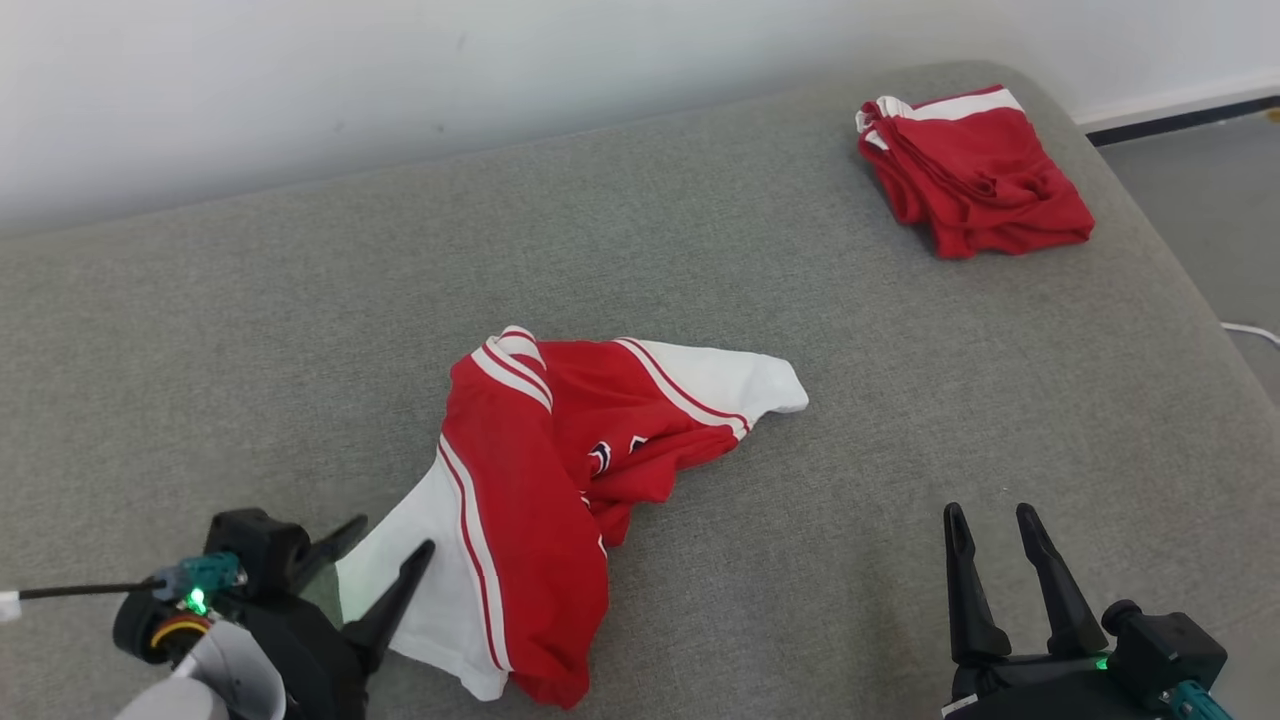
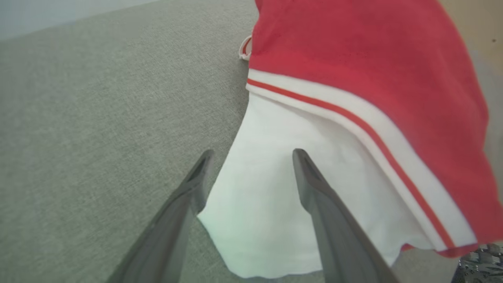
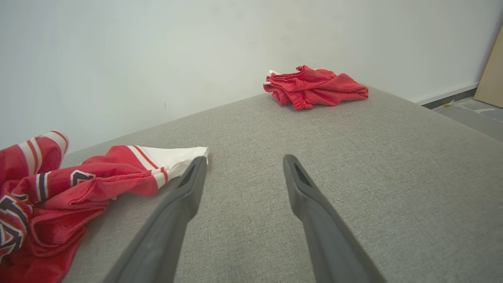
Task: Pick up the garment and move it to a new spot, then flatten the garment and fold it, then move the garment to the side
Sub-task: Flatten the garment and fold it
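L end effector [image 1: 395,532] wide, over garment [image 1: 540,480] (white part); R end effector [image 1: 988,510] wide, empty, garment off to its left.

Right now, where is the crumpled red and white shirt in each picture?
Head view: shirt in the middle, reaching the lower left by the left fingers.
Left wrist view: right half, white sleeve seen between the fingers.
Right wrist view: lower left corner.
Shared landmark: the grey cushion underneath.
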Robot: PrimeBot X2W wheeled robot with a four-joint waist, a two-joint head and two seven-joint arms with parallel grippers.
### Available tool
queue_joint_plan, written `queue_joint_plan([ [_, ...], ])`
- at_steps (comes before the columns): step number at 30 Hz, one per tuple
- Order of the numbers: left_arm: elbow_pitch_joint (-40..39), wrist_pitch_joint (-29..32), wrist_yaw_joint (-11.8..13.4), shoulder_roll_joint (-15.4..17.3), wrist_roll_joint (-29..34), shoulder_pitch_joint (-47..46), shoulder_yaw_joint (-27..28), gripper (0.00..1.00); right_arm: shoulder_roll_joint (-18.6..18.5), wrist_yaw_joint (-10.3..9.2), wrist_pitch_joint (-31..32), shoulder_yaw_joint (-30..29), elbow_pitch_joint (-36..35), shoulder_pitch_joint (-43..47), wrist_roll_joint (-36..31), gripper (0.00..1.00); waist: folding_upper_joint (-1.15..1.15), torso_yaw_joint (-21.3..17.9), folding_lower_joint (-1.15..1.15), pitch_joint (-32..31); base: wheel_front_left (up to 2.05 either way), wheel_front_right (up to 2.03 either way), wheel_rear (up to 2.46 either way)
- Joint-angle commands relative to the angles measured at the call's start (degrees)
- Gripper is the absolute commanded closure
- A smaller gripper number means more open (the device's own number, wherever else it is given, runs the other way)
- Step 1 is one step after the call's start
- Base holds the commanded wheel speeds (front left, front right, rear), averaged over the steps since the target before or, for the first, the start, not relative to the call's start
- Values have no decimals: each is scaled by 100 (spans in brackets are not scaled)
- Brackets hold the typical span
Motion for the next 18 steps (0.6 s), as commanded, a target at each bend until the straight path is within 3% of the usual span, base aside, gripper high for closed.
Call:
queue_joint_plan([
  [1, 7, -26, 11, -33, -41, 70, -19, 0, 1, -15, -25, -19, -12, 12, 19, 0, -1, -42, -1, 29, 0, 0, 0],
  [13, 639, 366, 43, -293, 41, 61, -544, 0, 1, -15, -26, -101, -35, 37, -139, 0, -1, -81, -1, -16, 0, 0, 0],
  [17, 912, 336, 169, -377, 214, 5, -664, 0, 1, -15, -26, -140, -42, 76, -184, 0, -1, -77, -1, -54, 0, 0, 0],
  [18, 967, 339, 185, -353, 329, -31, -712, 11, 1, -15, -27, -142, -47, 84, -193, 0, -1, -73, -1, -58, 0, 0, 0],
])
